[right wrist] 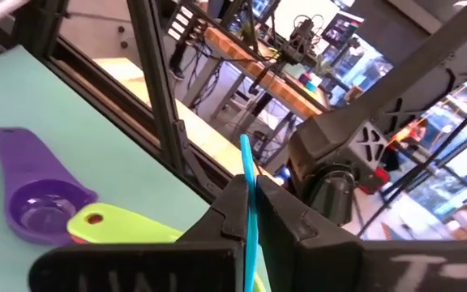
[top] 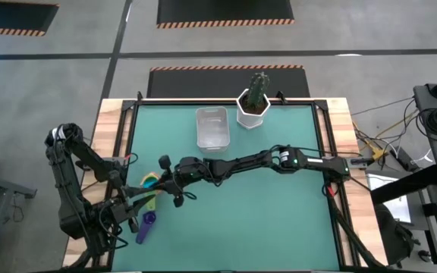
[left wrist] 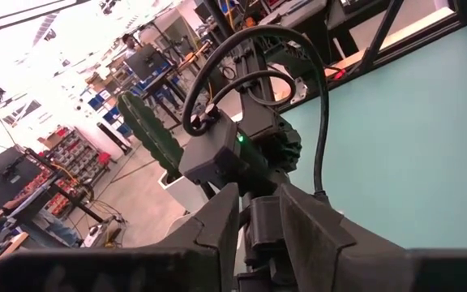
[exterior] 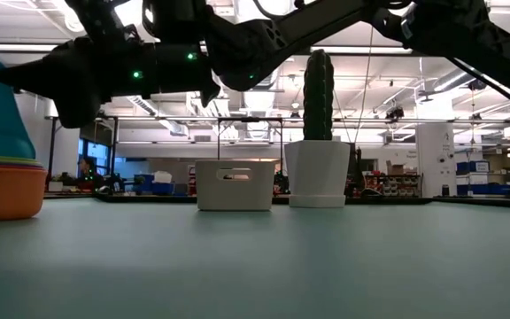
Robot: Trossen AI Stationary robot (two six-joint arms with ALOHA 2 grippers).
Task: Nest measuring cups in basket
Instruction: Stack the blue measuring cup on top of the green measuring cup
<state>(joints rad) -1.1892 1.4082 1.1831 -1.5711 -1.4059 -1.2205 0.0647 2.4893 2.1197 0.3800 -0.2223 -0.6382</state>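
Right gripper (right wrist: 248, 212) reaching across to the mat's left side, fingers pinched on the thin teal measuring cup (right wrist: 246, 174) handle, held edge-on. Purple cup (top: 146, 225) flat on the mat near the front left, handle pointing toward the front edge. Clear basket (top: 212, 127) near the far edge beside the cactus pot (top: 253, 109). Low and high views showing nested cups stacked on an orange cup (exterior: 5, 190). Left gripper (left wrist: 254, 235) just beside the right one, partly open and empty.
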